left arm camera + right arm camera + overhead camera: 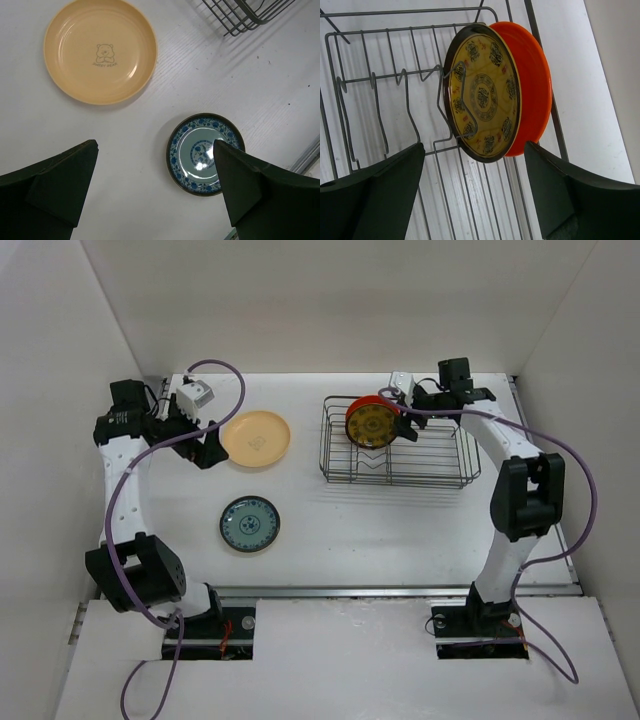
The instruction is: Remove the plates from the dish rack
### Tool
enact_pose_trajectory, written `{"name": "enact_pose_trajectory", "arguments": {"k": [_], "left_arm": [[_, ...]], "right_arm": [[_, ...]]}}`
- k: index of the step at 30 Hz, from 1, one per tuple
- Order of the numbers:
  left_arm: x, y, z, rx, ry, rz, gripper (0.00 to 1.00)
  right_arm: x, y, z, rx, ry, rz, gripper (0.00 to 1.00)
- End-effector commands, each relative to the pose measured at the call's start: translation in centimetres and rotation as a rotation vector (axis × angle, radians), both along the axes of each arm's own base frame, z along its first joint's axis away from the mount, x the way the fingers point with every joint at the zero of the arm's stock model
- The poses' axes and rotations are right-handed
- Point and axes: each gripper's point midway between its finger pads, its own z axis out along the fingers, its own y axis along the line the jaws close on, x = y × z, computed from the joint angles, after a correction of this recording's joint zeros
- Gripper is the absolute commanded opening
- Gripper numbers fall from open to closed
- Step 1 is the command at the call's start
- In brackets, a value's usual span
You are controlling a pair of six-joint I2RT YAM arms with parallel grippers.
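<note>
White tabletop [400, 530] inside plain white walls carries everything. Two plates stand on edge in the dish rack [440, 478], toward its left end. One is a yellow patterned plate [482, 95], and close behind it is an orange-red plate [536, 75]. The rack's long axis runs left to right across the tabletop, and the plates stand along this axis.

The right pincer [475, 147] is just beside them, its jaws wide and nothing between them. In its wrist view the plates lie ahead, a little toward the right finger, and turned so that they show partly their edge. I judge that the next grip depends on this angle, because one finger must go on each side of a rim. The right arm is clearly the nearer one.

The left pincer [155, 150], also wide and holding nothing, hovers well apart from the rack. Below it a peach plate [100, 50] and a teal patterned plate [195, 150] lie flat on the tabletop, outside the rack.

The yellow plate covers most of the orange-red one, and I cannot tell if they touch. A wire divider [451, 107] crosses the yellow face. The lower rims are behind wires, so the exact slot is unclear.
</note>
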Motion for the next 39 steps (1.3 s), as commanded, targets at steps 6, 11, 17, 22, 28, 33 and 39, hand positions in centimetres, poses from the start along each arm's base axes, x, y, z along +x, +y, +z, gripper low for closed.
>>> {"name": "enact_pose_trajectory", "arguments": {"k": [6, 11, 17, 22, 28, 33, 39], "left_arm": [[1.0, -0.6, 0.6, -0.04, -0.003, -0.009, 1.0], [1.1, -0.8, 0.8, -0.036, -0.004, -0.008, 1.0], [1.1, -0.7, 0.7, -0.033, 0.003, 0.002, 1.0], [1.2, -0.6, 0.8, -0.036, 0.0, 0.007, 1.0], [1.2, -0.7, 0.8, -0.041, 0.006, 0.013, 1.0], [1.2, -0.6, 0.7, -0.039, 0.013, 0.023, 1.0], [1.1, -0.5, 0.9, -0.034, 0.011, 0.034, 1.0]], "right_arm": [[1.1, 1.2, 0.6, 0.04, 0.004, 0.036, 0.77], [1.9, 1.2, 0.6, 0.049, 0.006, 0.013, 0.74], [2.8, 1.1, 0.3, 0.049, 0.002, -0.015, 0.74], [4.2, 0.8, -0.1, 0.045, -0.007, -0.056, 0.71], [5.4, 0.4, -1.2, 0.04, 0.004, -0.112, 0.67], [5.9, 0.7, -1.3, 0.044, -0.007, -0.13, 0.57], [6.3, 1.2, -0.9, 0.053, -0.021, -0.139, 0.4]]}}
